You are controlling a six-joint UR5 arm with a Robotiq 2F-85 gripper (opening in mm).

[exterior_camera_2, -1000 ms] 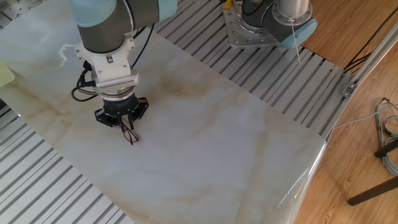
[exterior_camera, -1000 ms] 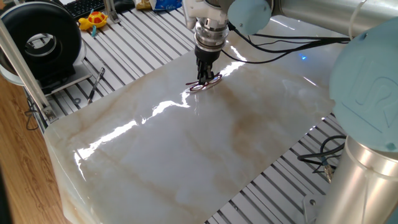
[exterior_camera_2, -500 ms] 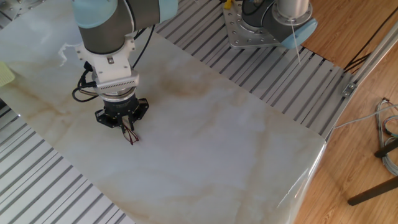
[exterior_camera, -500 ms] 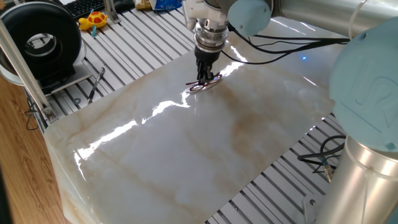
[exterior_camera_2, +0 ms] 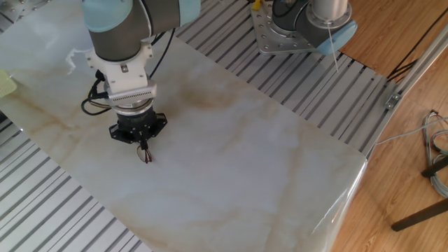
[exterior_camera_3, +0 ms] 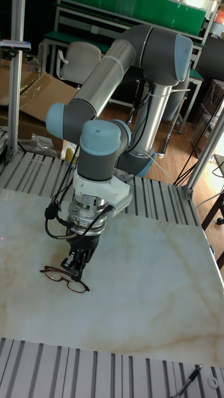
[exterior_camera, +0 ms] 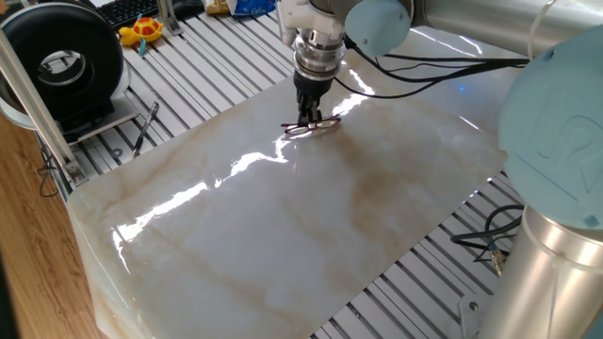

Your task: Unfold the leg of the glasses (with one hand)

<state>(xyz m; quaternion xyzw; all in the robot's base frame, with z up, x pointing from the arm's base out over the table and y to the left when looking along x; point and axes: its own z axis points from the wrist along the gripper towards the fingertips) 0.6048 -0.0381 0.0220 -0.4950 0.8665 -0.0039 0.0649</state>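
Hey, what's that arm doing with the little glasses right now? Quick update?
Hand down at the glasses, fingers close together; grip unclear. Glasses tilted up at the fingertips. Nothing in the way nearby.

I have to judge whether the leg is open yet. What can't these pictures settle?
- Fingertips of the black two-finger gripper: its own body hides them in the other fixed view; too small elsewhere.
- Temple arms of the thin reddish-brown wire-rimmed glasses: too thin to tell folded from open; the gripper covers the nearer part.
- Contact between gripper and frame: too small.
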